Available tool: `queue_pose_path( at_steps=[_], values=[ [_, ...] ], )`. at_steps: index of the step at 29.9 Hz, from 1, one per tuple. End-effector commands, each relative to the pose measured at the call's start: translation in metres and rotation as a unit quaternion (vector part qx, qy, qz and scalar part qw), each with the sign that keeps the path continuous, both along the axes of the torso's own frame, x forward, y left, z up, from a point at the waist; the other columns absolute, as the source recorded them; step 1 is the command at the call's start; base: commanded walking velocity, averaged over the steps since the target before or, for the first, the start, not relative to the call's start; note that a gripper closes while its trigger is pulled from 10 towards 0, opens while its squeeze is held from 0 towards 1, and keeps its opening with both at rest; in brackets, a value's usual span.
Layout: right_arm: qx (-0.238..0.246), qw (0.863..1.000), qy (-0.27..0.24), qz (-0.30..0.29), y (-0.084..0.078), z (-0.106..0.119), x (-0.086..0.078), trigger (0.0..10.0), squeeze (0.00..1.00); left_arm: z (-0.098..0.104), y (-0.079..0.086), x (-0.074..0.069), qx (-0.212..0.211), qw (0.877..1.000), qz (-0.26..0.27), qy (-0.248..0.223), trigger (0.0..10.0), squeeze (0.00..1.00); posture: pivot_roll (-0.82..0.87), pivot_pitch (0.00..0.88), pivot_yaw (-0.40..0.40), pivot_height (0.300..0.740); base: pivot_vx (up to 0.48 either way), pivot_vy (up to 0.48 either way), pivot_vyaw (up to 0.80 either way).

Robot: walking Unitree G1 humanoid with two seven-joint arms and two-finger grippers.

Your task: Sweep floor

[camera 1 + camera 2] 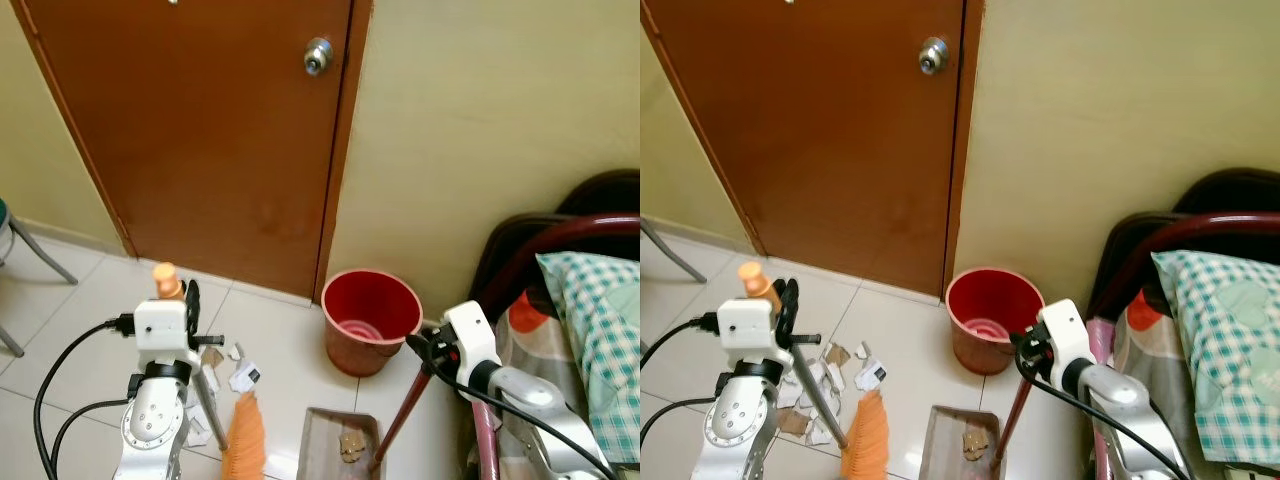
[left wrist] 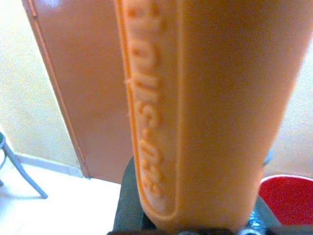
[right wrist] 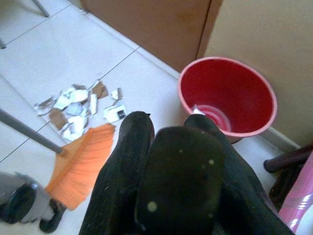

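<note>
Beside the brown door, on the pale glossy floor tiles, stands a round red plastic bucket. Near the bucket lies a scatter of torn paper and cardboard scraps, flat and ragged. My left gripper is clamped on the broom: its fingers close around the smooth orange grip with raised lettering, the grey metal shaft slants down to the fan of orange bristles, which rest on the floor just beside the scraps. My right gripper is closed around the thin dark red handle of the dustpan, a flat grey tray lying on the floor near the bucket, with a torn piece of brown cardboard in it. To the right of the bucket is a bed with a checked green cloth.
</note>
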State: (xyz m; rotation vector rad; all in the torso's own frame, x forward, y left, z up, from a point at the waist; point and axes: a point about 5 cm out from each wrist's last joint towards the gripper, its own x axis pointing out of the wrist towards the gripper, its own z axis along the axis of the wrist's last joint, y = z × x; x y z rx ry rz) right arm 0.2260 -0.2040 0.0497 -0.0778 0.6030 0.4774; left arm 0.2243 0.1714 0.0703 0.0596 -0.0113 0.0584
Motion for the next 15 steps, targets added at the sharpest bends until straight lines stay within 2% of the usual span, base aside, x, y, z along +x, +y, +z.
queue_pose_path(
  at_steps=[1,7,10,12,13,14,15],
  values=[
    [0.007,0.997,0.072,0.003,-0.007,-0.014,-0.016,10.0,0.0,-0.008,-0.003,-0.002,-0.004,1.0,-0.002,0.026,10.0,0.0,0.03,0.0,-0.046,0.74,0.0,0.0,0.0],
    [0.026,0.997,0.073,0.016,-0.011,-0.005,-0.027,10.0,0.0,-0.004,0.001,0.003,-0.002,1.0,0.008,0.021,10.0,0.0,0.04,0.0,-0.033,0.74,0.0,0.0,0.0],
    [0.007,0.998,0.057,0.008,-0.015,0.002,-0.026,10.0,0.0,-0.003,0.004,0.005,0.0,1.0,0.012,0.021,10.0,0.0,0.03,0.0,-0.025,0.74,0.0,0.0,0.0],
    [0.002,0.999,0.042,0.001,-0.013,0.005,-0.021,10.0,0.0,-0.003,0.004,0.006,-0.002,1.0,0.011,0.023,10.0,0.0,0.02,0.0,-0.019,0.74,0.0,0.0,0.0],
    [0.005,1.0,0.003,-0.017,-0.009,0.013,-0.007,10.0,0.0,-0.003,0.002,0.007,-0.005,1.0,0.007,0.027,10.0,0.0,0.02,0.0,-0.015,0.74,0.0,0.0,0.0],
    [0.005,1.0,0.003,-0.017,-0.009,0.013,-0.007,10.0,0.0,-0.003,0.002,0.007,-0.005,1.0,0.007,0.027,10.0,0.0,0.02,0.0,-0.015,0.74,0.0,0.0,0.0],
    [0.009,0.999,-0.02,-0.029,-0.006,0.018,0.002,10.0,0.0,-0.003,0.0,0.009,-0.007,1.0,0.001,0.027,10.0,0.0,0.02,0.0,-0.011,0.74,0.0,0.0,0.0]
  ],
)
